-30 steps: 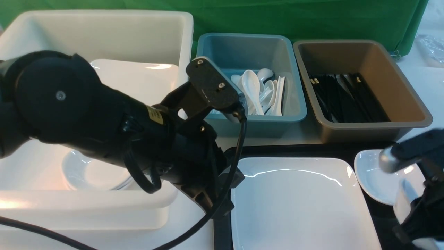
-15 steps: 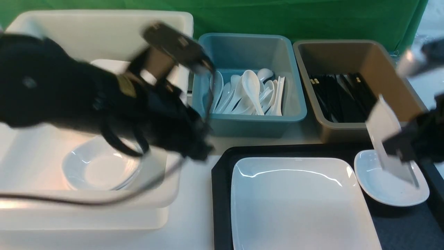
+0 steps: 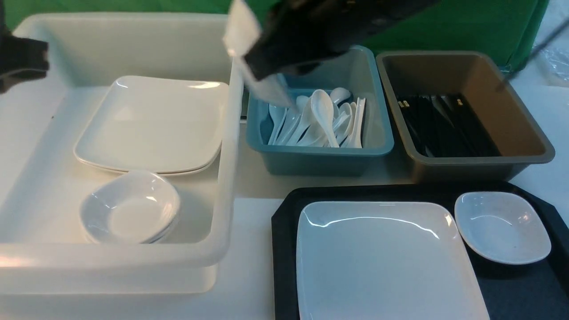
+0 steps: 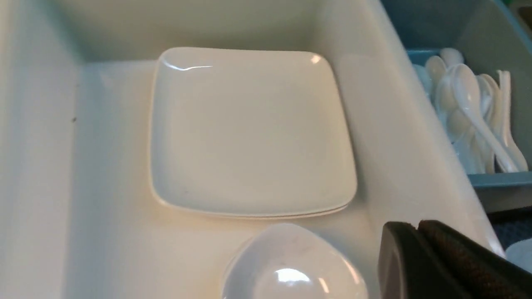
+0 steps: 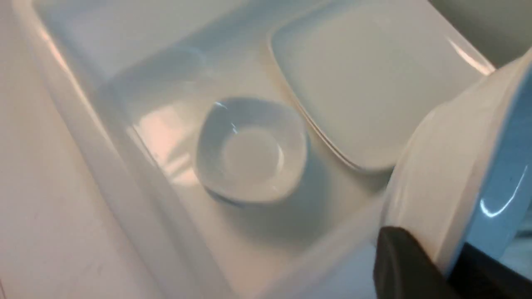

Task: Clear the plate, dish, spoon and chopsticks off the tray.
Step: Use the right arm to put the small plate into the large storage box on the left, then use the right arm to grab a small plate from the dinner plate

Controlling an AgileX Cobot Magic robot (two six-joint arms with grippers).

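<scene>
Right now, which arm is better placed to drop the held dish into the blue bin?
Right: right gripper holds the dish at the blue bin; left gripper is by the white tub.

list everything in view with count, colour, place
tub: one, white, left
plates: stack, white, in tub
small dishes: stack, white, in tub
spoon bin: one, teal, middle
spoons: many, white, in spoon bin
brown bin: one, grey-brown, right back
chopsticks: many, black, in brown bin
tray: one, black, front right
plate: one, white, on tray
dish: one, white, on tray
held dish: one, white, above spoon bin
left pincer: one, black, shut, above tub
right pincer: one, black, shut on held dish
</scene>
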